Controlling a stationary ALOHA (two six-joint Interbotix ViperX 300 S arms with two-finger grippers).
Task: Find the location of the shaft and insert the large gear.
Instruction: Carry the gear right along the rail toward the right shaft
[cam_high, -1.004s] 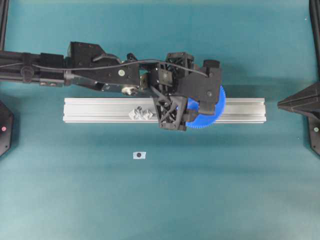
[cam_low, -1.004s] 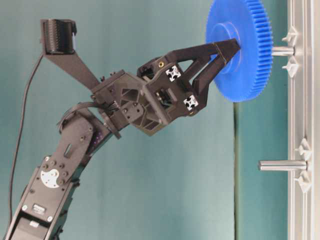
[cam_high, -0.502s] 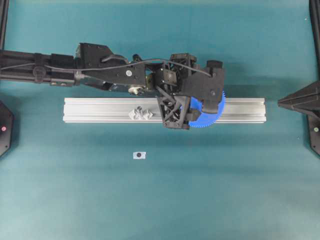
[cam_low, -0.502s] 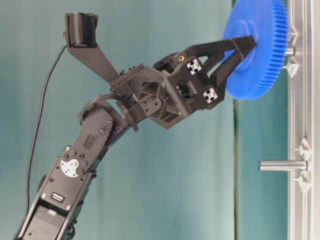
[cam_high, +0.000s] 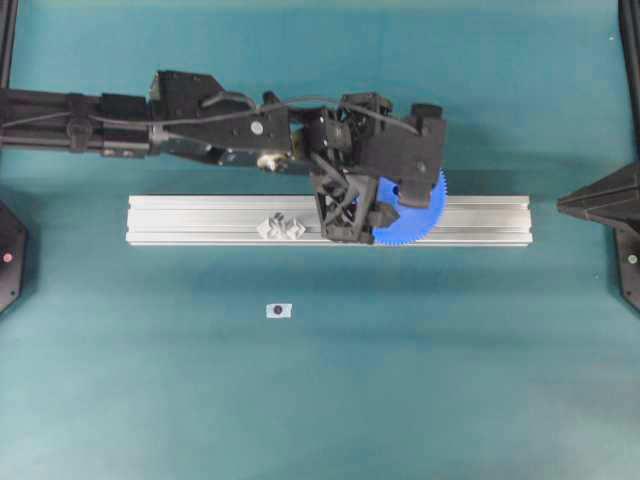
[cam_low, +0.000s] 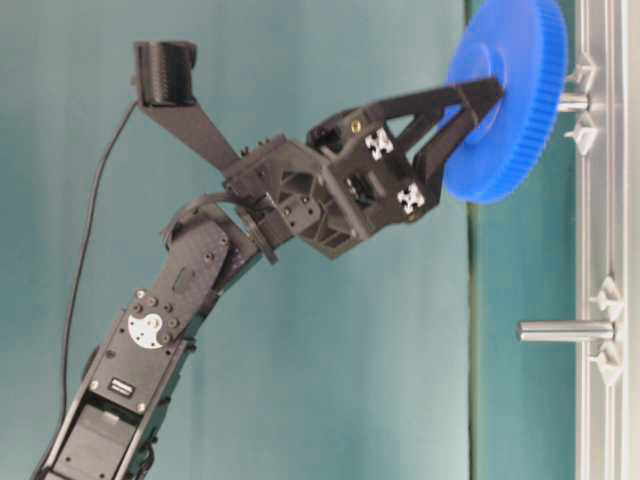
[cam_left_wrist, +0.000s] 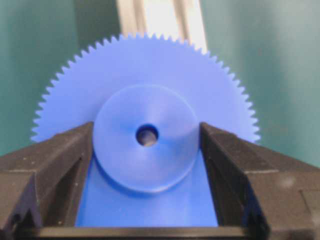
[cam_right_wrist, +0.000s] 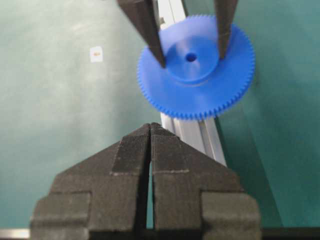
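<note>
The large gear, a bright blue toothed disc, is held by its raised hub between the fingers of my left gripper, which is shut on it. The gear is not yet threaded on the shaft, a grey pin rising from the aluminium rail; a short length of pin shows between gear and rail. In the left wrist view both fingers press the hub's sides and grey metal shows inside the centre hole. My right gripper is shut and empty, hovering back from the gear.
A second alike pin stands bare further along the rail. Its brackets lie left of the gear in the overhead view. A small white tag with a dark dot lies on the teal mat in front of the rail.
The left gripper carried the gear down and toward the back, still seeking the shaft, so less pin shows than a second ago. The wrist has tilted slightly. The right gripper has not moved.
</note>
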